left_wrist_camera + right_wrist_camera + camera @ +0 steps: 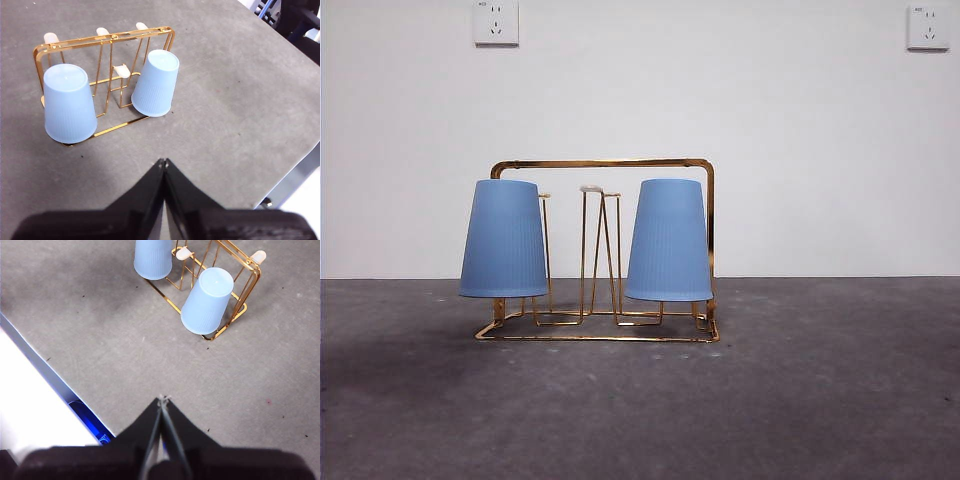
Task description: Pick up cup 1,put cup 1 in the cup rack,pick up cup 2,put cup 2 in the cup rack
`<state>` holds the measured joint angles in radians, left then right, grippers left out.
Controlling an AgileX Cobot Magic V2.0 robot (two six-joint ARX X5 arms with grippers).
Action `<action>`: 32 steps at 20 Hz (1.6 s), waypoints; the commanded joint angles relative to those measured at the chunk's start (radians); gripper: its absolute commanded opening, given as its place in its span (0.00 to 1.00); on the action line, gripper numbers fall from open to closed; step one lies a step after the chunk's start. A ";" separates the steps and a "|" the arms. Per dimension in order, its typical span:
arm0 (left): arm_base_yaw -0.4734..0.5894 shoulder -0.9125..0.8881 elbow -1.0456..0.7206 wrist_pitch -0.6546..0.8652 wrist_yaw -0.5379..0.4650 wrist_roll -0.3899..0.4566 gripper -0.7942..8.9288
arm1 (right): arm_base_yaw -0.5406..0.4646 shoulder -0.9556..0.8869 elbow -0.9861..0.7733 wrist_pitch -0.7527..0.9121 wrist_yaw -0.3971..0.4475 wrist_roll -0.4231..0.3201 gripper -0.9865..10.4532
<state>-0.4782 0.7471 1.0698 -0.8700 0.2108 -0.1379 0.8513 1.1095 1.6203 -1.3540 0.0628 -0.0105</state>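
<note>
Both ribbed blue plastic cups hang upside down on the rack (pixel 605 165), a shiny gold wire frame with thin looped prongs on a rough grey table (pixel 820 400). In the front view one cup (pixel 503 240) sits at 9 o'clock, the other cup (pixel 668 242) at 3 o'clock. My left gripper (pixel 163 162) and right gripper (pixel 163 399) hover apart from the rack, black jaws pressed together, holding nothing.

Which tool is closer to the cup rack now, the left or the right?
Hard to tell; perhaps the left. The left tool sits back from the rack over bare table, shut and empty. The right tool is likewise withdrawn, shut, seemingly slightly farther.
</note>
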 commanded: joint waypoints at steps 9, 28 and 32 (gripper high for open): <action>0.169 -0.051 -0.015 0.438 -0.206 0.443 0.08 | 0.000 0.000 -0.004 -0.024 0.001 0.010 0.09; 0.539 -0.682 -1.009 0.861 -0.195 0.246 0.08 | 0.000 0.000 -0.004 -0.024 0.002 0.010 0.09; 0.540 -0.742 -1.063 0.760 -0.215 0.192 0.08 | 0.000 0.000 -0.004 -0.024 0.001 0.010 0.09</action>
<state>0.0582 0.0086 0.0181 -0.1165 -0.0017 0.0757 0.8513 1.1095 1.6203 -1.3540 0.0631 -0.0105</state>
